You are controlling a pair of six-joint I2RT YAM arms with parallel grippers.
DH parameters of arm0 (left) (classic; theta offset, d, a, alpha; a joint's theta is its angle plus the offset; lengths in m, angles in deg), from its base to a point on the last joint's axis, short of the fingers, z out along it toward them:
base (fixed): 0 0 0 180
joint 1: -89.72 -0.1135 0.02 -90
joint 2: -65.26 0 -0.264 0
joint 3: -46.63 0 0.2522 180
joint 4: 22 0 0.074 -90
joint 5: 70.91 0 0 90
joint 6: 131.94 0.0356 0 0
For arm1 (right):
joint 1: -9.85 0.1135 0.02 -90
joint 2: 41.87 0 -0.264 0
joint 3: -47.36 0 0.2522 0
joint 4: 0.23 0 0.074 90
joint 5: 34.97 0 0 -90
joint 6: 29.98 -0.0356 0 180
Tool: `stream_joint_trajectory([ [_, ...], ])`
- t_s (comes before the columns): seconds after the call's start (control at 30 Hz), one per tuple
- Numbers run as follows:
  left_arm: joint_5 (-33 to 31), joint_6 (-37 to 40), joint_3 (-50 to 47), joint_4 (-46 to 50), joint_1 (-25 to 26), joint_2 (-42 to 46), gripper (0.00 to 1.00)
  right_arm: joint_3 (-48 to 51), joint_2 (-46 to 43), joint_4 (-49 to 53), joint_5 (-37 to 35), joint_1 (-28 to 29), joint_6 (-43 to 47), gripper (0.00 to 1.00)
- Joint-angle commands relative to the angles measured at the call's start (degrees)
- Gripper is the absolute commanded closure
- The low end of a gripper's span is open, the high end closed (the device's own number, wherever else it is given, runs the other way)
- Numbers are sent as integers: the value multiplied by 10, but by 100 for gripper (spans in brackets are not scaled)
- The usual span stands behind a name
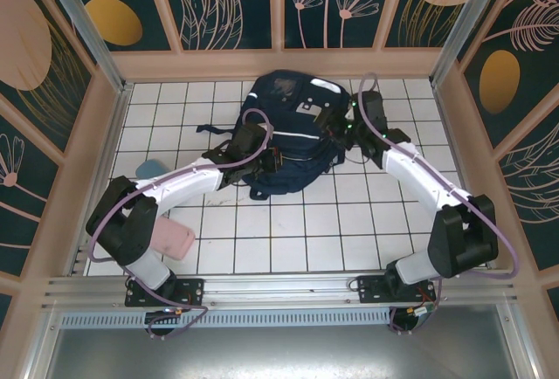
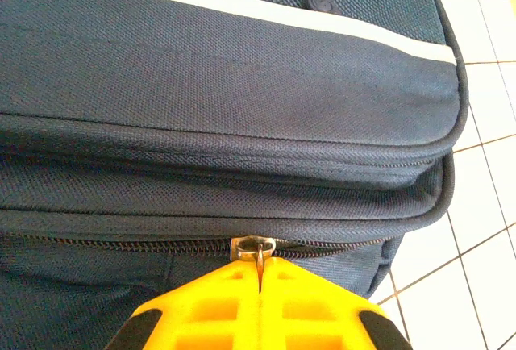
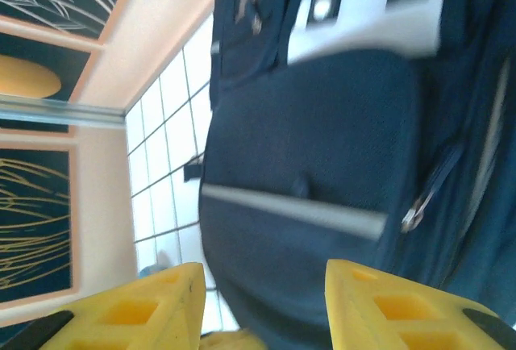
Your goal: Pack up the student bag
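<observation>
Left fingers: yellow pair pressing together, clamping the small silver metal zipper pull on the near side of the bag.
Zipper track: dark toothed line running out to both sides of the pull; whether it is parting anywhere is not showing clearly.
Student bag: large navy-blue fabric backpack with a thin white stripe, lying flat on the white tiled counter, toward the far wall, between the two arms.
Right fingers: yellow pair standing apart, gripping nothing, hovering by the bag's right side, near its grey patches.
Step in hand: probably working the zipper along the bag's edge, judging by the pinch on the pull.
Doing it well: dragging the pull along the line of the track, not lifting it away from the fabric; pinning the cloth near the slider with the right fingers, so the bag is not sliding over the tiles; easing off where the track is curving round the corner.
</observation>
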Motion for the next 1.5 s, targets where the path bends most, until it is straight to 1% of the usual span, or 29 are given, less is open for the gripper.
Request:
stream_joint_trajectory([
  [0.0, 26, 22, 23, -45, 2, -1, 100, 47, 7, 1, -4, 28, -120, 57],
  [0.07, 28, 21, 20, -46, 1, 0, 100, 50, 16, -6, -13, 40, -149, 57],
  [0.2, 23, 23, 10, -47, 2, 7, 100, 42, 38, -8, -23, 43, -161, 57],
  [0.27, 19, 26, 8, -47, 2, 11, 100, 34, 50, -13, -24, 43, -162, 58],
  [0.37, 20, 26, 5, -48, 2, 14, 100, 22, 70, -12, -24, 43, -163, 63],
  [0.6, 20, 27, -3, -49, 1, 19, 100, 18, 91, -22, -22, 43, -180, 66],
  [0.63, 19, 28, -4, -48, 2, 20, 100, 20, 92, -26, -24, 43, -181, 70],
  [0.67, 16, 29, -4, -47, 2, 21, 100, 20, 92, -29, -28, 42, -178, 78],
  [0.7, 12, 31, -5, -44, 2, 21, 100, 19, 94, -26, -39, 42, -174, 84],
  [0.73, 5, 32, -5, -40, 2, 21, 100, 15, 95, -19, -56, 42, -168, 88],
  [0.77, -6, 32, -4, -33, 2, 21, 100, 10, 95, -1, -88, 43, -161, 93],
  [0.87, -54, 29, 0, 2, 2, 22, 100, 12, 86, 34, -147, 31, -140, 100],
  [0.97, -105, 23, -1, 31, -2, 26, 100, 34, 62, 43, -182, 8, -121, 100],
  [1.1, -130, 20, -7, 49, -24, 32, 100, 57, 21, 52, -218, -30, -86, 100],
  [1.23, -126, 35, -2, 54, -47, 20, 100, 67, 3, 35, -206, -76, -43, 100],
  [1.47, -125, 68, 31, 51, -73, -18, 100, 41, 35, 14, -175, -130, 22, 100],
])
